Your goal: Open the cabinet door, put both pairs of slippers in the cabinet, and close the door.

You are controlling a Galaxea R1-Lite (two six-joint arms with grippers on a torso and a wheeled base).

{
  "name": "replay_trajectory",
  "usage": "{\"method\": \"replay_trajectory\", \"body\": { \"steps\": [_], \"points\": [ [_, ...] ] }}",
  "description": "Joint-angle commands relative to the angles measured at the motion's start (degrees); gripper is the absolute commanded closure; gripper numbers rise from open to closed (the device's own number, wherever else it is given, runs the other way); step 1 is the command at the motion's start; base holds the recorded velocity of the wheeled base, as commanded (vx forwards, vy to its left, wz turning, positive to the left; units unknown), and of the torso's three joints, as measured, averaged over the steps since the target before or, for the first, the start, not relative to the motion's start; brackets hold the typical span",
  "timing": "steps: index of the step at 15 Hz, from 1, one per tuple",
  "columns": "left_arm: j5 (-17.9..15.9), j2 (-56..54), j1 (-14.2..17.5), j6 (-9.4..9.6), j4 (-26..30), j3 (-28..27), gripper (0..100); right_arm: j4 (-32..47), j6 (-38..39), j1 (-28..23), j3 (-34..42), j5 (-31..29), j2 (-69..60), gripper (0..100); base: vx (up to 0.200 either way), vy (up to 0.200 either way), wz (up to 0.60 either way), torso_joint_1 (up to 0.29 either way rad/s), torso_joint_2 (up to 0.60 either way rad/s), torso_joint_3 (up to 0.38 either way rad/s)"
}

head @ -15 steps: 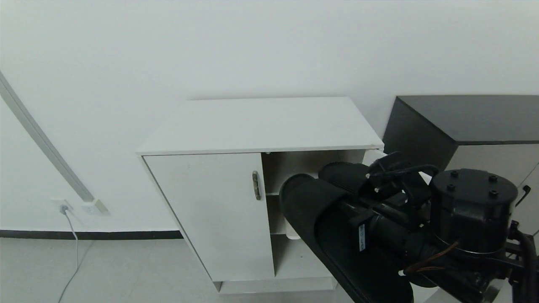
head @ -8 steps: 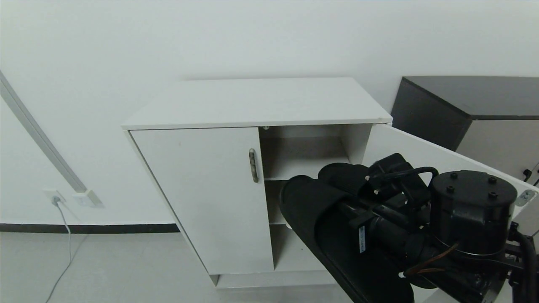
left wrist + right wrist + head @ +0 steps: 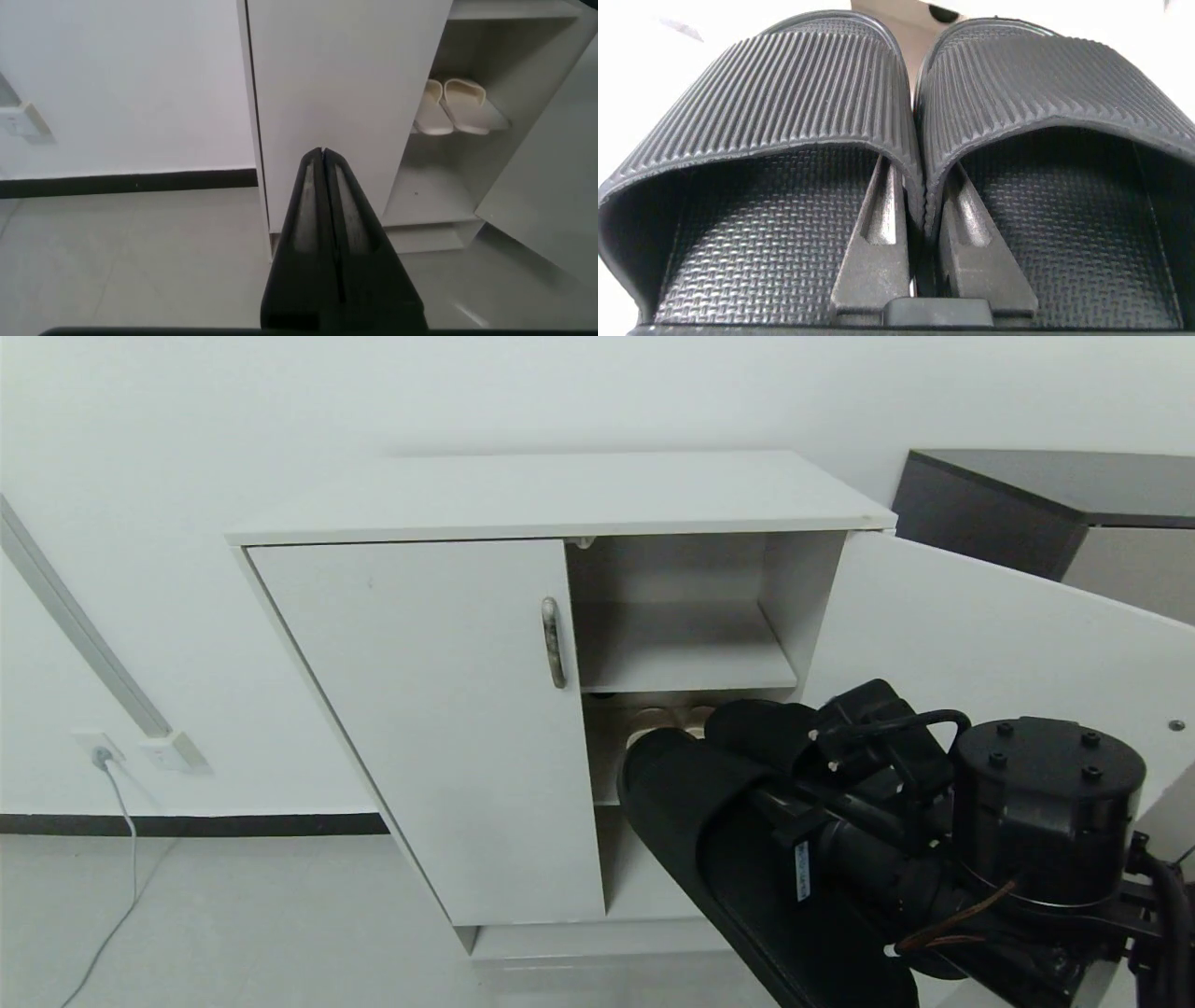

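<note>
The right gripper [image 3: 915, 191] pinches the black slippers [image 3: 822, 93] together. They could bump the shelf [image 3: 686, 689] edge or the pale slippers [image 3: 458, 103] and slip out. The left gripper [image 3: 322, 159] is pressed together, empty.

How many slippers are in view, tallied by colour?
Black slippers: 2, held in the right gripper
Cream slippers: 2, on the middle shelf of the cabinet
Total: 4

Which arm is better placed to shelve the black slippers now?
Right. The right claw is shut on the black slippers before the open cabinet; the left claw is shut, empty, facing the closed door.
</note>
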Motion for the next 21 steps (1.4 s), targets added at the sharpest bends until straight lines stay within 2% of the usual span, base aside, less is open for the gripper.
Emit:
{"method": "replay_trajectory", "body": {
  "steps": [1, 8, 15, 17, 18, 21],
  "points": [
    [0.0, 0.1, 0.0, -0.01, 0.0, 0.0, 100, -0.1, 0.0, 0.0, 0.0, -0.1, 0.1, 100, 0.0, 0.0, 0.0, -0.1, 0.47, 0.359],
    [0.1, 0.1, 0.0, -0.01, 0.0, 0.0, 100, 0.0, 0.0, 0.5, 0.6, -0.1, 0.2, 100, 0.0, 0.0, 0.0, -0.046, 0.41, 0.369],
    [0.1, 0.1, -0.1, -0.01, 0.0, 0.0, 100, 0.0, -2.6, 1.5, 0.1, -0.9, 0.9, 100, 0.0, 0.0, 0.0, 0.0, 0.03, 0.029],
    [0.0, 0.1, 0.0, 0.08, 0.0, 0.0, 100, 1.3, -1.0, 3.7, -7.2, -8.9, 6.0, 100, 0.0, 0.0, 0.0, 0.0, 0.0, 0.0],
    [0.0, 0.1, 0.0, 0.08, 0.0, 0.0, 100, 4.0, 1.3, 4.3, -13.2, -13.2, 9.3, 100, 0.0, 0.0, 0.0, 0.0, 0.0, 0.0],
    [0.0, 0.1, 0.0, -0.01, 0.0, 0.0, 100, 17.2, 6.8, 4.4, -30.8, -25.5, 16.4, 100, 0.0, 0.0, 0.0, 0.0, 0.0, 0.0]
  ]
}}
